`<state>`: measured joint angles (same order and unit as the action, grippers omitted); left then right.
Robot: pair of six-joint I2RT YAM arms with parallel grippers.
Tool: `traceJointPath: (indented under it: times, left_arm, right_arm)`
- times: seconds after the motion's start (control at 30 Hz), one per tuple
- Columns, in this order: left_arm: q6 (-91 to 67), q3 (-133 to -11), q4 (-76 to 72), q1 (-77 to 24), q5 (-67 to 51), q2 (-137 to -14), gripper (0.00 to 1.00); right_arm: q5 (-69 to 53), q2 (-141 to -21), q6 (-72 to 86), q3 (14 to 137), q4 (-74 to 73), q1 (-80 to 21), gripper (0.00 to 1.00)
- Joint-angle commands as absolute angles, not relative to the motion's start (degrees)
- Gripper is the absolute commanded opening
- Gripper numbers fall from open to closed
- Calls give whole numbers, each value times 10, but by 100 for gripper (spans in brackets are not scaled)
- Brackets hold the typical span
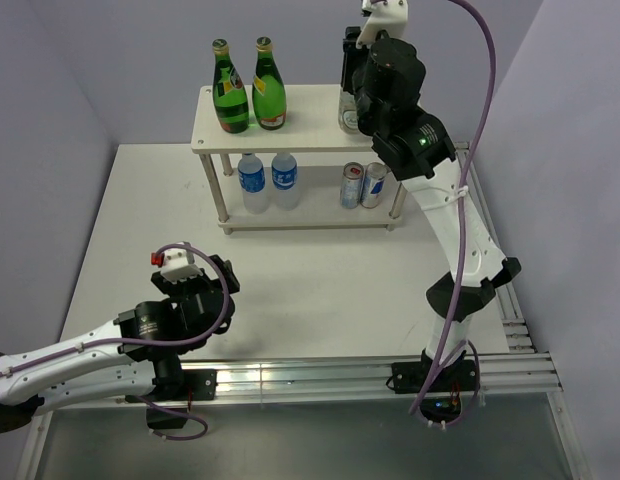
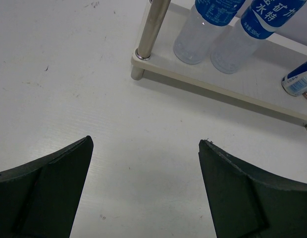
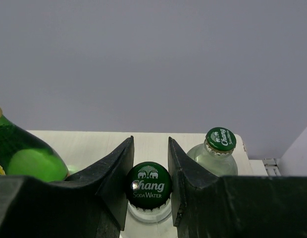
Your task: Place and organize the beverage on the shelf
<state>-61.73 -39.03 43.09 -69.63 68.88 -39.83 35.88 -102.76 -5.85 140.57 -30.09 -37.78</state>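
White table (image 1: 320, 290), right fingers (image 3: 114, 173) clamping soda bottle (image 3: 148, 186) on shelf (image 1: 310, 115), left fingers (image 2: 49, 188) spread

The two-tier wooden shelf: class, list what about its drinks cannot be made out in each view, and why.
Top external: the black-and-white right arm mostly covers the clear glass soda bottles; count hidden.
Right wrist: the black right pincer hides the body of the green-capped bottle; contact unclear.
Left wrist: the top edge crops the clear plastic water bottles.
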Motion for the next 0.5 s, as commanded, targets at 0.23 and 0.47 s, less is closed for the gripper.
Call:
traceJointPath:
  times: [0.23, 0.47]
  left_arm:
    - [-608, -393, 418, -699, 695, -394, 94]
    - [-608, -393, 418, -700, 695, -395, 94]
  right_arm:
    - [331, -1042, -54, 1427, -188, -356, 0]
    - [330, -1056, -52, 1422, -171, -347, 0]
